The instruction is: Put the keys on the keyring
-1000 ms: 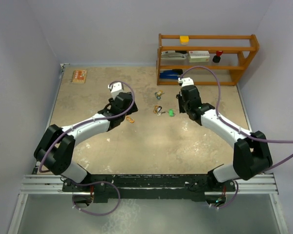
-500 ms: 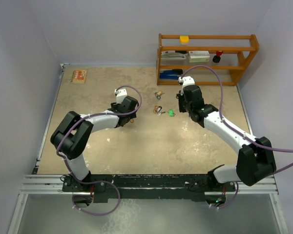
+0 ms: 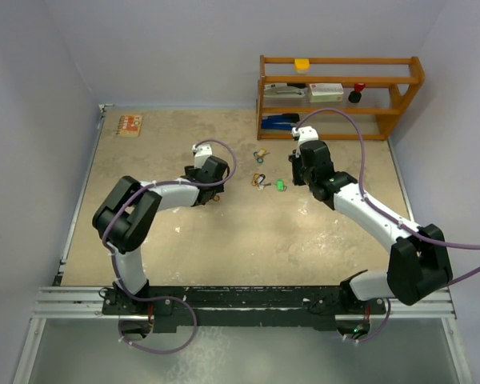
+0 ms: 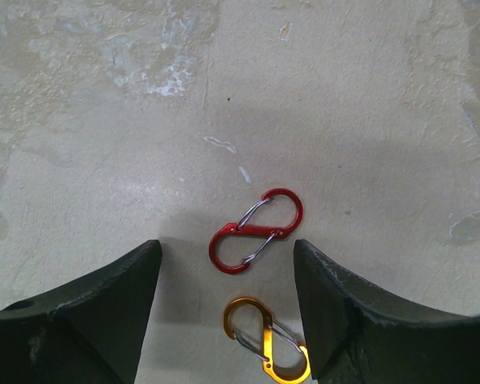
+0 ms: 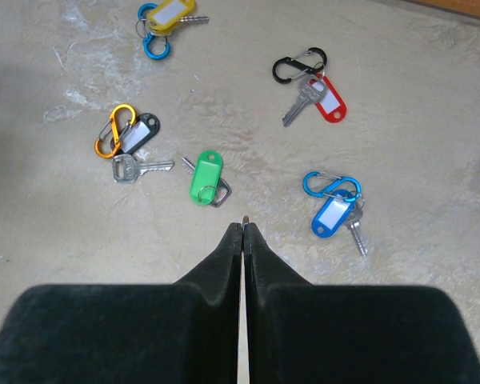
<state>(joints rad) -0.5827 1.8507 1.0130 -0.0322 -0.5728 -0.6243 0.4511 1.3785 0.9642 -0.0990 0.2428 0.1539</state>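
Several silver keys lie on the table in the right wrist view: a green-tagged key (image 5: 206, 178), a blue-tagged key (image 5: 333, 213) on a blue clip, a red-tagged key (image 5: 328, 104) on a black clip, a black-tagged key (image 5: 136, 136) on an orange clip, and a yellow-tagged key (image 5: 168, 14) on a blue clip. My right gripper (image 5: 245, 226) is shut, with a thin metal edge, seemingly the keyring, poking out at its tips just short of the green key. My left gripper (image 4: 226, 256) is open above a red clip (image 4: 256, 230) and an orange clip (image 4: 268, 344).
A wooden shelf (image 3: 340, 96) with boxes and small items stands at the back right. A small orange card (image 3: 130, 125) lies at the back left. In the top view the keys (image 3: 261, 181) lie between the two grippers.
My left arm has folded its elbow inward and its gripper has moved down toward the clips. The right arm has hardly moved.
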